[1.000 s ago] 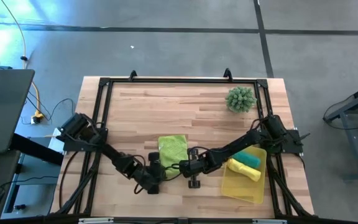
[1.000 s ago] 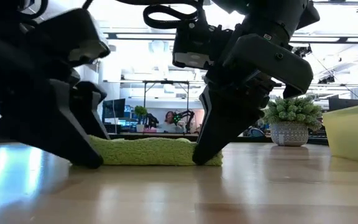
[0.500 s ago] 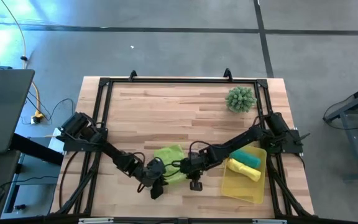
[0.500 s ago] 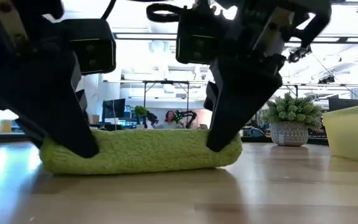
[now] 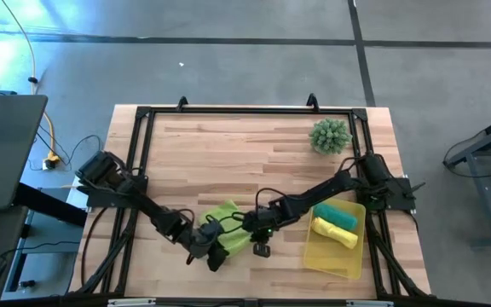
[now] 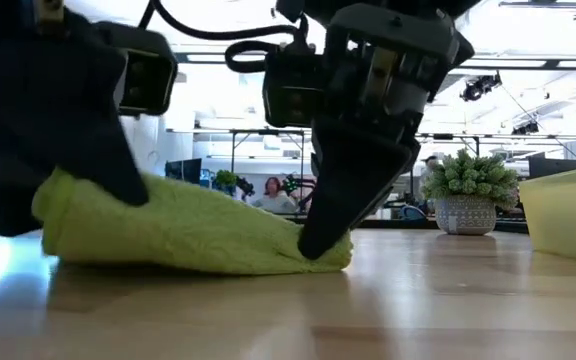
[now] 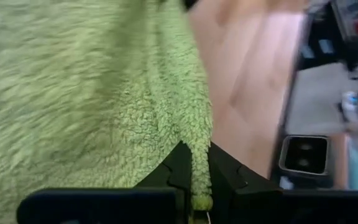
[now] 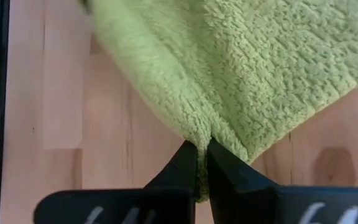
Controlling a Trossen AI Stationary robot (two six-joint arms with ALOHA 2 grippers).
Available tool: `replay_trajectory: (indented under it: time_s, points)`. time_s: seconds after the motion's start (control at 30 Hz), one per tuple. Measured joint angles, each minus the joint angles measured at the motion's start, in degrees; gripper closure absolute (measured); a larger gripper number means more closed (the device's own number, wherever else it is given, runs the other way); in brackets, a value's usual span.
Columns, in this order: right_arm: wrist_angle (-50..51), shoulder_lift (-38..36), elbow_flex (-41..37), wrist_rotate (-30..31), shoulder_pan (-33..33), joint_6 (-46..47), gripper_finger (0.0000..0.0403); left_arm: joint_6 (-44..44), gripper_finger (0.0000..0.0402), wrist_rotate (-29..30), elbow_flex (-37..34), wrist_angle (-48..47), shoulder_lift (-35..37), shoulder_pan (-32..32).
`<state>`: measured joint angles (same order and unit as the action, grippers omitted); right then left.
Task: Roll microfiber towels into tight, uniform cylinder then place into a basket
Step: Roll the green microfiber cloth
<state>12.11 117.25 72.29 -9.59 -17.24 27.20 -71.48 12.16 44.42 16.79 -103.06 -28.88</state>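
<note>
Wood tabletop (image 5: 228, 145), fuzzy crumpled lime towel (image 5: 226, 223)

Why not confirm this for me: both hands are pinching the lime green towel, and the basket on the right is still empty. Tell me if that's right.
Not quite. Both hands, left and right, do pinch the lime green towel, but the basket is not empty: the high view shows a teal towel and a yellow towel rolled inside it.

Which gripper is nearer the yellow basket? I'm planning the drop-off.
Right. The right gripper pinches the lime green towel just beside the basket; the left gripper grips the towel's other edge, farther from it.
</note>
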Motion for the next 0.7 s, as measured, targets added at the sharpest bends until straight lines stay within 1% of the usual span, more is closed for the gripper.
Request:
replay_trajectory:
  time_s: [0.17,0.3,0.37,0.47,0.57,0.63,0.7]
  points:
    - [-1.10,0.45,0.00,0.02,0.08,-0.13,0.0402,-4.96,0.0384,2.20,-0.02,-9.50,1.10,-0.14]
    - [-2.51,0.54,0.00,0.94,0.09,-1.95,0.0396,-7.44,0.0384,2.91,0.20,-12.29,0.45,-0.42]
    - [-3.40,0.57,-0.05,1.01,0.09,-5.07,0.0379,-7.78,0.0384,2.88,0.27,-13.22,0.20,-0.44]
    - [-3.31,0.07,-0.11,0.99,0.09,-9.82,0.0339,-6.34,0.0385,2.86,0.27,-13.45,0.10,-0.44]
    - [-1.31,-2.05,-0.15,0.97,0.41,-14.30,0.0300,-5.36,0.0385,2.59,0.24,-14.84,0.10,-0.44]
    - [0.53,-3.97,-0.15,0.95,0.49,-17.09,0.0283,-5.30,0.0385,2.51,0.27,-15.46,0.10,-0.46]
    - [2.06,-5.95,-0.15,0.99,0.40,-20.06,0.0274,-5.29,0.0385,2.33,0.27,-15.99,0.12,-0.44]
